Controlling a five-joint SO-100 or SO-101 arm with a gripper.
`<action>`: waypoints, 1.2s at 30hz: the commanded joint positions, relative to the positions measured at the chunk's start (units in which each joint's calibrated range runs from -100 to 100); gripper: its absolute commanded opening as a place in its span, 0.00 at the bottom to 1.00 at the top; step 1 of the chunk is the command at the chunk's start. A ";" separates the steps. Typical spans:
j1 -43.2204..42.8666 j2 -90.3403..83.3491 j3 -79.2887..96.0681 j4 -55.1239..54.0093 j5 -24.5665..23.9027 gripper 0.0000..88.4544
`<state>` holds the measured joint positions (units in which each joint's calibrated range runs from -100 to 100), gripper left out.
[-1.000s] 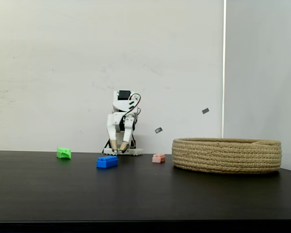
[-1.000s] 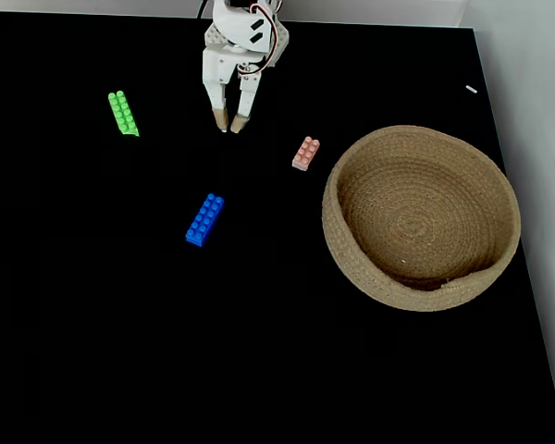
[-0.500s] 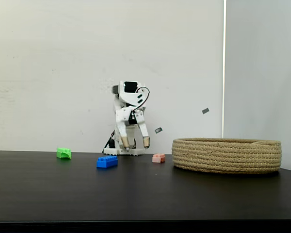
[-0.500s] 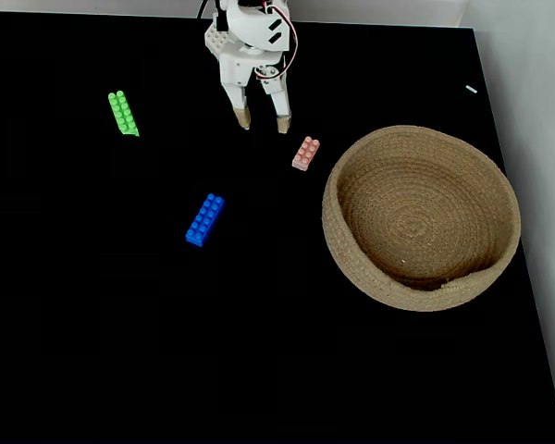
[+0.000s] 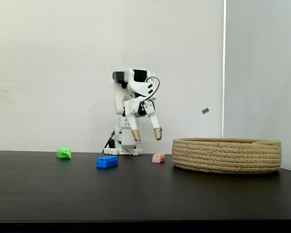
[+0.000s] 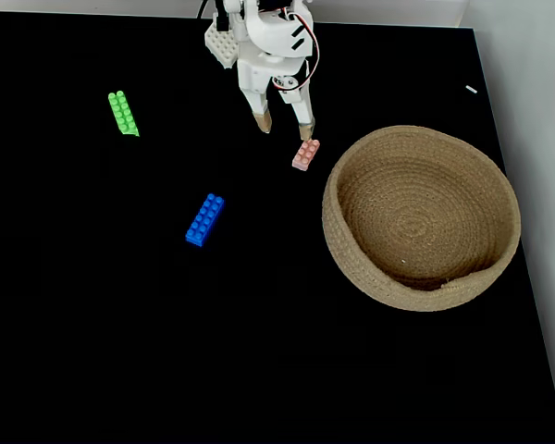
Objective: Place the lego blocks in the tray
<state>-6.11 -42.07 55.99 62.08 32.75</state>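
While the white arm (image 5: 131,97) stands at the back of the black desk (image 6: 92,324), its jaws hang spread apart with nothing between them, the tan fingertips (image 5: 157,134) pointing down and raised clear of the desk surface in a fixed view from the side. Seen from above in a fixed view, the gripper (image 6: 285,126) hovers just behind the pale pink lego brick (image 6: 305,153), one fingertip close to that brick's far end, though whether it is directly over it cannot be told.

All three bricks lie on the desk, outside the basket. The pink brick (image 5: 158,158) sits just to the left of the round coiled-rope basket (image 6: 351,250) in the view from above, near its rim but apart from it. The blue lego brick (image 6: 204,219) lies nearer the front, well to the left of the basket, angled on the desk. The green lego brick (image 6: 122,112) lies far to the left, toward the back edge.

The basket (image 5: 227,155) rests at the right side of the desk, beside a pale wall (image 5: 262,73).
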 commanded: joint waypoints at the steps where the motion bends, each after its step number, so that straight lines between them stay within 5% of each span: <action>1: -0.57 3.81 -5.14 -0.40 -0.83 0.24; 36: -6.09 22.55 -11.53 -4.31 -4.93 0.27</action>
<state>-11.32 -19.42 47.77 58.02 28.25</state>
